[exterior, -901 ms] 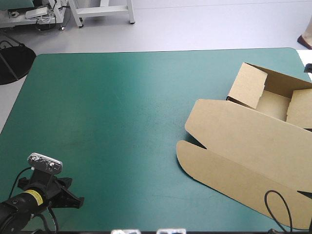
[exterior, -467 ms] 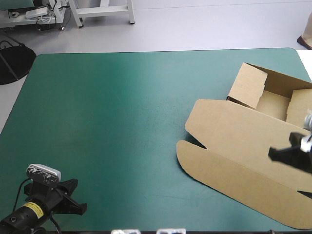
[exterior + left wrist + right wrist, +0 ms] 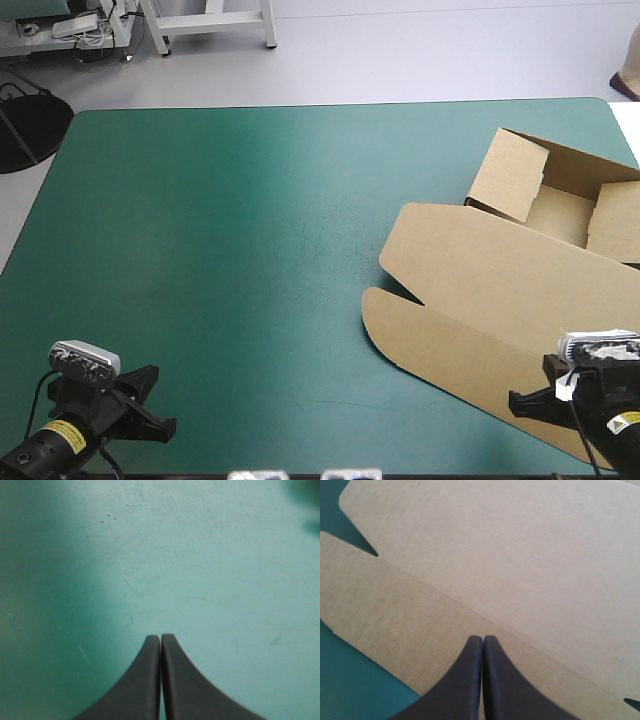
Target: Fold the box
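Note:
The brown box (image 3: 500,290) lies at the table's right side. Its tray part (image 3: 565,215) has walls raised at the far right, and its lid lies flat toward the front. My right gripper (image 3: 528,402) is shut and empty, hovering over the lid's front flap near the table's near right corner. In the right wrist view its fingertips (image 3: 483,638) meet just above the brown lid (image 3: 495,555), close to a crease. My left gripper (image 3: 150,405) is shut near the near left corner, far from the box. In its own view the shut left gripper (image 3: 161,637) has only the teal-green cover under it.
The teal-green cover (image 3: 230,230) stretches bare from the box to the left edge. A notch in the lid's edge (image 3: 367,550) shows the cover beside the front flap (image 3: 380,610). The box's tray reaches the table's right edge.
The right arm came into view over the lid, then drew back toward the near right corner. The left arm slid slightly toward the near edge. The box has not moved.

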